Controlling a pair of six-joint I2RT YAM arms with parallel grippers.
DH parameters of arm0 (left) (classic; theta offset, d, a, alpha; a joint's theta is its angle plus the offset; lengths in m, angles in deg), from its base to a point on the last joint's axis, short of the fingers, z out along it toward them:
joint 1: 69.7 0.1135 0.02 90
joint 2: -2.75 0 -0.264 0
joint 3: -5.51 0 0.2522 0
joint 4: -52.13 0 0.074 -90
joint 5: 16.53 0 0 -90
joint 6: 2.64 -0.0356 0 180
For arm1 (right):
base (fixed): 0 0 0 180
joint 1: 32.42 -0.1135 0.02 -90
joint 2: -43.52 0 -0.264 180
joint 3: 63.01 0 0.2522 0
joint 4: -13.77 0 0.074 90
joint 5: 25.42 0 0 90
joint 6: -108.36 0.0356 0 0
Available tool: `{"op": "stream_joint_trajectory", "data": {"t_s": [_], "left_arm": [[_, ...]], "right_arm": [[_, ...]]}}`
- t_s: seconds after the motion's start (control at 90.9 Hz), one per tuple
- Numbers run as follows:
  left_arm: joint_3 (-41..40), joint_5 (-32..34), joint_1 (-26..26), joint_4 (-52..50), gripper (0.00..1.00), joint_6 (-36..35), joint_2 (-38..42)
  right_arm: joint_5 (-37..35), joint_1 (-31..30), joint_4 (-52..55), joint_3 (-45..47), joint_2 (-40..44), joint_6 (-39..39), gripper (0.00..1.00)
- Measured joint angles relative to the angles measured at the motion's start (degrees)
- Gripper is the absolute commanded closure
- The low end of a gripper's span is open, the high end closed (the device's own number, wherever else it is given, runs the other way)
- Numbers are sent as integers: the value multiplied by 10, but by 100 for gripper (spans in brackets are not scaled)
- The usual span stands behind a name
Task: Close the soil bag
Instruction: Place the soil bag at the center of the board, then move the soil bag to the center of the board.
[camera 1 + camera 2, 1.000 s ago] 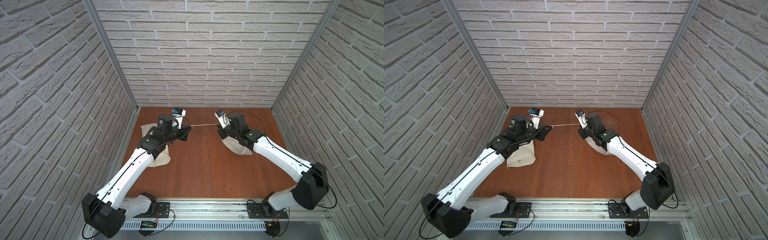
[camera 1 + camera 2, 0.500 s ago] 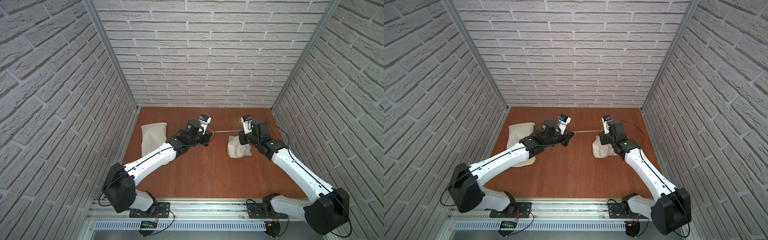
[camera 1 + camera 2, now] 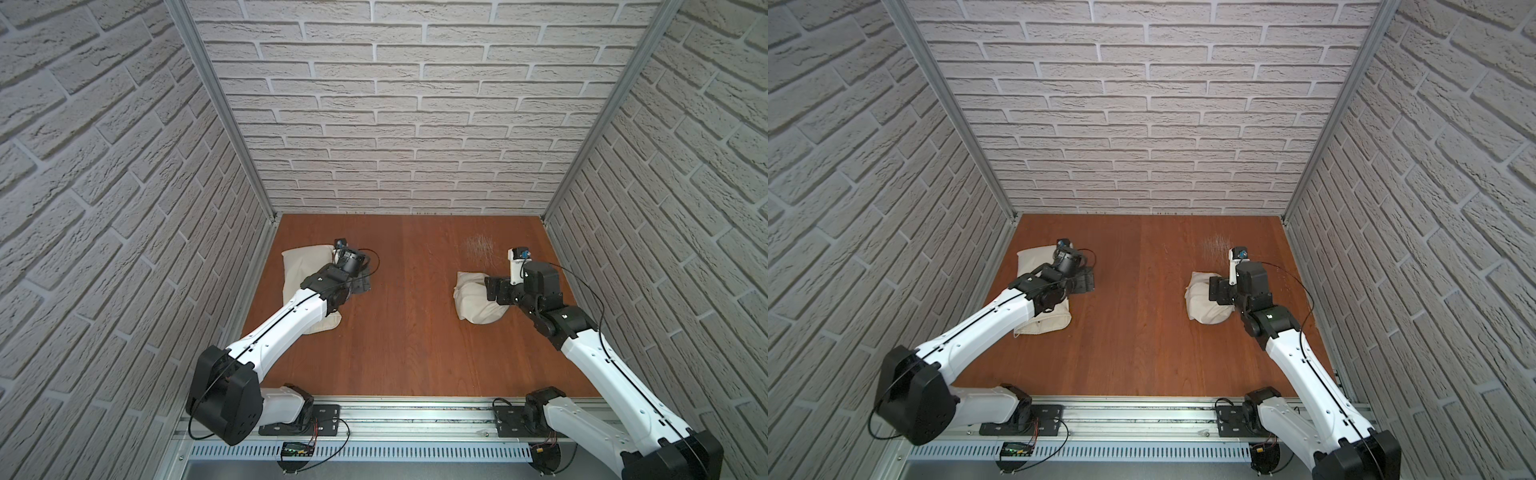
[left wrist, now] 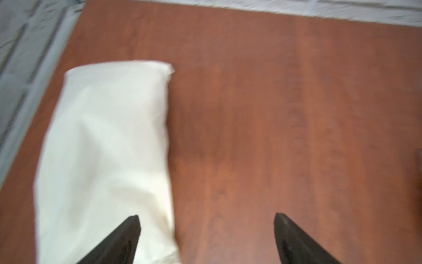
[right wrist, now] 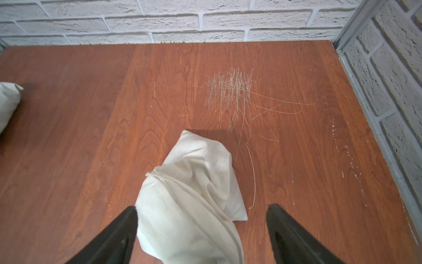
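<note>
Lying right of centre in a top view, the soil bag point(image 3: 469, 309) is being partly covered by the right gripper point(image 5: 203, 206), jaws standing wide apart, empty. The left gripper point(image 4: 206, 216) is gaping beside a blurred second bag point(image 4: 105, 148).

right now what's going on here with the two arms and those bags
It's a bag-closing job on a wooden table. The right gripper hangs open over the small cream bag, whose neck looks bunched shut. The left gripper is open too, over the edge of the long cream bag near the left wall. Neither holds anything.
</note>
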Motion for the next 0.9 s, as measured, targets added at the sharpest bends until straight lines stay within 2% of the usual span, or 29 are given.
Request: {"op": "stream_joint_trajectory", "data": {"t_s": [0.198, 0.33, 0.451, 0.528, 0.616, 0.682, 0.759, 0.902], "left_arm": [[-103, 44, 78, -71, 2, 79, 50], [-165, 43, 182, -58, 2, 116, 130], [-211, -1, 271, -8, 3, 134, 163], [-227, -45, 311, 27, 6, 143, 136], [-229, -84, 326, 63, 10, 144, 88], [-229, -116, 328, 94, 17, 144, 49], [-229, -148, 328, 123, 38, 145, 10], [-229, -182, 329, 159, 67, 136, -11]], "right_arm": [[7, -2, -8, 9, 8, 0, 0], [13, -4, -16, 12, 5, 1, 0], [14, -5, -20, 12, -2, 1, 0], [15, -6, -21, 13, -3, 1, 0], [15, -7, -23, 14, -3, 1, 0], [14, -9, -24, 14, -3, 1, 0], [14, -9, -24, 14, -2, 1, 0], [12, -11, -24, 14, -2, 1, 0]]}}
